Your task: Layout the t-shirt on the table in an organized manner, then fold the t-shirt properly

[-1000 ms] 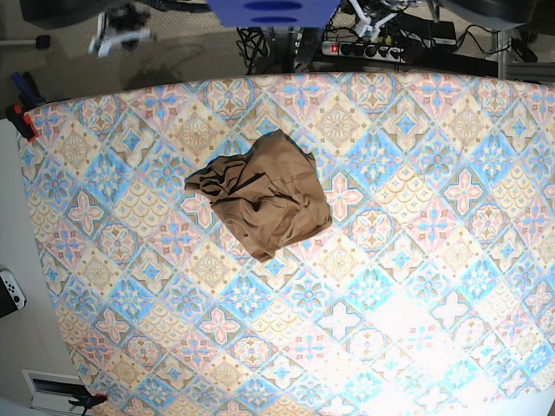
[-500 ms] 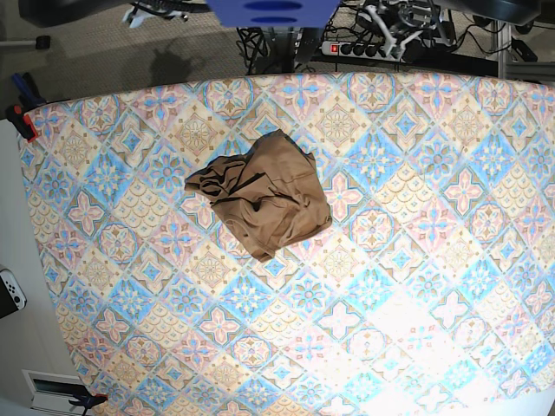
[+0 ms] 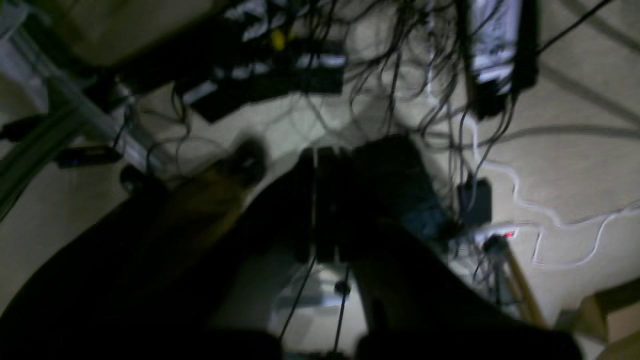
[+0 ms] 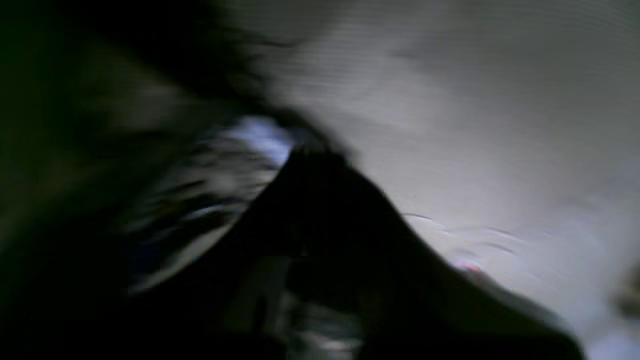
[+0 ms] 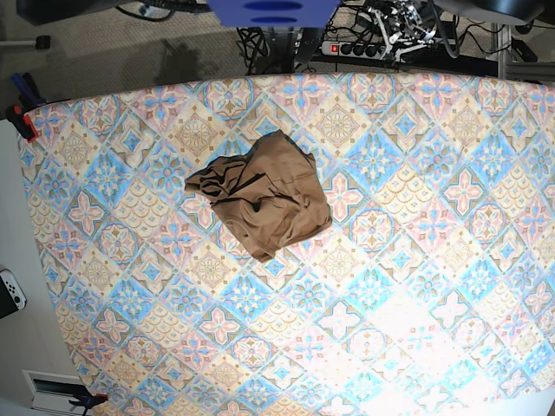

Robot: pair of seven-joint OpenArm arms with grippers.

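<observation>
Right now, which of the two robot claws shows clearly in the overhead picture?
The left gripper, pale metal beyond the floral table's far edge, upper right. The right gripper is almost out of that frame.

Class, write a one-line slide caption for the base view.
Crumpled brown t-shirt lying in a heap on the patterned table, not yet spread out.

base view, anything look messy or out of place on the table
Yes: the t-shirt lies crumpled in a bunched heap on the table, sleeves and neck folded under, not spread flat. Nothing looks spilled or damaged.
</observation>
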